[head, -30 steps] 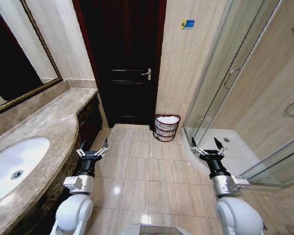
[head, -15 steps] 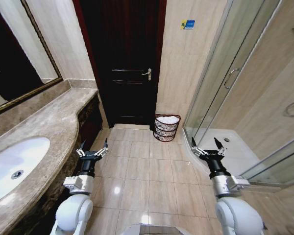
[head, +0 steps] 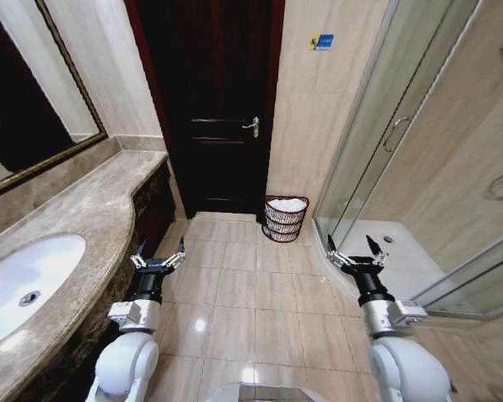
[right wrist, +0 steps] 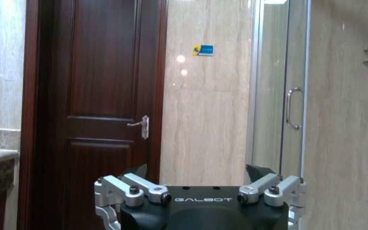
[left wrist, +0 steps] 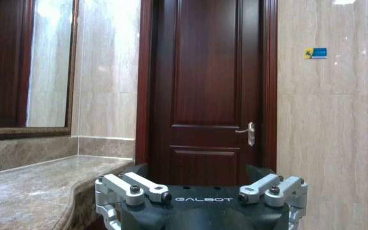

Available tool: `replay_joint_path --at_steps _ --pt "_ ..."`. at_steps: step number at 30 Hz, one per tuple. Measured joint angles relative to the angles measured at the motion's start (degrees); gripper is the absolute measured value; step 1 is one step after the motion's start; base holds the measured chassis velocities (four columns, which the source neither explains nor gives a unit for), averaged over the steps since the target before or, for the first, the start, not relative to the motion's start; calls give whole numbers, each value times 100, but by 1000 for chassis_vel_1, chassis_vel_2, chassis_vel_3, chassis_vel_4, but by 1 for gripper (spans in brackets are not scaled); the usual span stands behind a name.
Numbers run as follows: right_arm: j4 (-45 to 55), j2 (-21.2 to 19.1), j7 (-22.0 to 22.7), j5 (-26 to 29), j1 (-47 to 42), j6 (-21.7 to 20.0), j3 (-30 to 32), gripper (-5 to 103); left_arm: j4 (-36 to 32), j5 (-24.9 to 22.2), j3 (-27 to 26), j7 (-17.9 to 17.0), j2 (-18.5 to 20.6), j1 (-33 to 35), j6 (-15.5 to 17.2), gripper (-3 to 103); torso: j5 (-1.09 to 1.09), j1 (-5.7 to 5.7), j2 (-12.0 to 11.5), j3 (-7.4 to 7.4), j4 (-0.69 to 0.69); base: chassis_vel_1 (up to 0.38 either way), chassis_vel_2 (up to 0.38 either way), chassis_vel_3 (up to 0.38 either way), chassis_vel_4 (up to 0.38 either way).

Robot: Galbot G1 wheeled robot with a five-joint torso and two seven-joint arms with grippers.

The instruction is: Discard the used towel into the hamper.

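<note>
Hamper (head: pixel 285 218) stands on floor tiles beside dark door (head: pixel 214 109), white towel (head: pixel 288 204) inside; left gripper (head: pixel 158 255) and right gripper (head: pixel 353 249) both spread wide, empty, raised over floor.

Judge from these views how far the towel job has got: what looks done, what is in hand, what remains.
Done: something white, likely the towel, already lies in the hamper by the door. In hand: nothing; left gripper and right gripper are open and empty above the floor. Left: apparently nothing.

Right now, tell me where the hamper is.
In the head view, the hamper stands on the tiled floor against the far wall, between the dark door and the glass shower enclosure.
</note>
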Motion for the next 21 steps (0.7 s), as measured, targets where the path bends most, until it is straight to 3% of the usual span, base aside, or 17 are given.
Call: replay_joint_path --at_steps 21 --pt "0 0 0 0 0 0 0 100 0 0 0 0 0 0 0 100 0 0 0 0 0 0 0 0 0"
